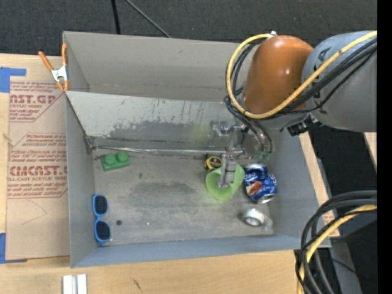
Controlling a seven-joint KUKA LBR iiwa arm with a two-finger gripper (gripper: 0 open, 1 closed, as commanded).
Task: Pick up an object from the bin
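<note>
Gripper sits right over green cup, w/ crushed blue can just beside cup; we can't tell gripper's state.

The bin is dull grey metal, its floor scuffed and scratched. The green brick, the blue sunglasses and the green cup look like smooth plastic, the sunglasses glossy. The crushed can is shiny printed metal, and the arm's orange cover is glossy.
</note>
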